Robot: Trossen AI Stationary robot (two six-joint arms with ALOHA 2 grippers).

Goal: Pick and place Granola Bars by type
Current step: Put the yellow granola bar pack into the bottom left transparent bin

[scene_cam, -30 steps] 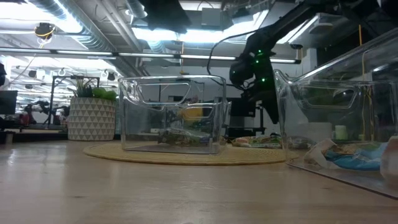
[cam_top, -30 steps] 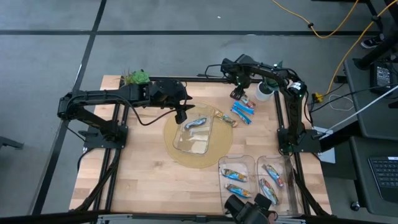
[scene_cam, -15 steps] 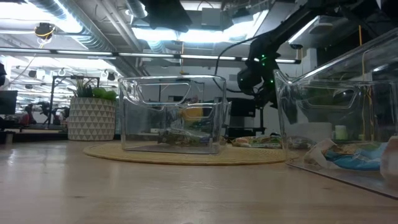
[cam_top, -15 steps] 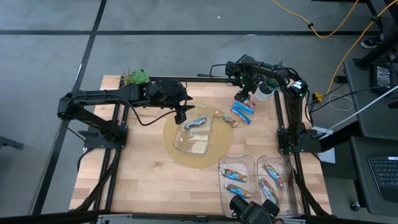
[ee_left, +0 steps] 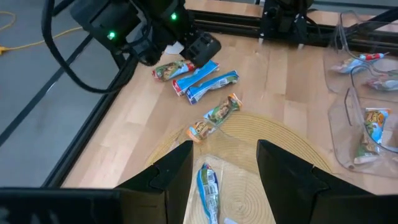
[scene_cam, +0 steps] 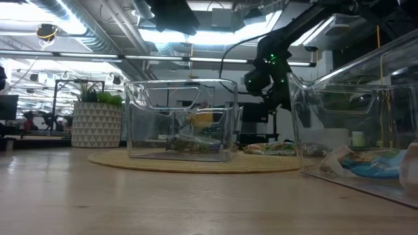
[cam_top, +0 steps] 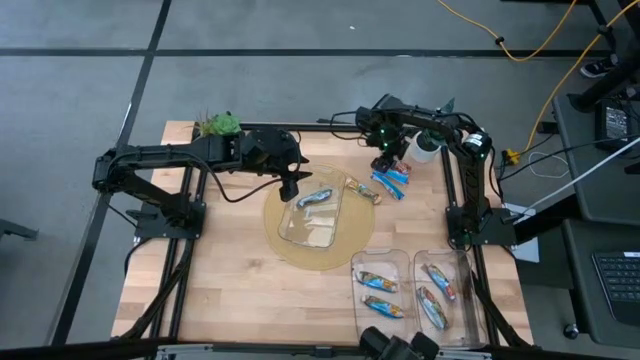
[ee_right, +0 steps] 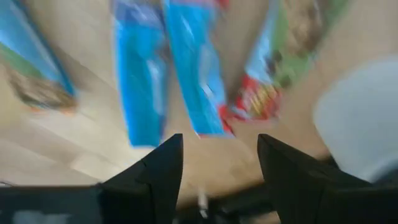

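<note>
Starting at the left of the overhead view, a small green plant (cam_top: 218,124) sits at the far left corner of the wooden bench (cam_top: 230,280). The left gripper (cam_top: 291,187) hangs over the far edge of a clear bin (cam_top: 312,215) that rests on a round woven mat (cam_top: 285,245) in the middle of the bench. Its fingers (ee_left: 171,174) stand apart with nothing between them. One blue-and-silver bar (cam_top: 315,197) lies inside that bin, just below the left gripper.

Just right of the mat's far edge, one multicoloured bar lies on the wood, touching the mat's rim. Beyond it two blue bars (ee_left: 205,79) lie side by side, and a red-and-green bar (ee_left: 169,70) rests just beside them, nearest the bench's far edge.

The right gripper (cam_top: 381,163) hovers low over this loose group, near a white cup (cam_top: 426,146) at the far right of the bench. Its fingers (ee_right: 158,171) are spread and empty, with the blue bars and the red-and-green bar directly ahead of them.

At the near right of the bench stand two more clear bins side by side. The left one (cam_top: 383,262) holds two multicoloured bars (cam_top: 378,283). The right one (cam_top: 450,262) holds two bars (cam_top: 438,282), lying lengthwise, one nearer the bench's front edge than the other.
</note>
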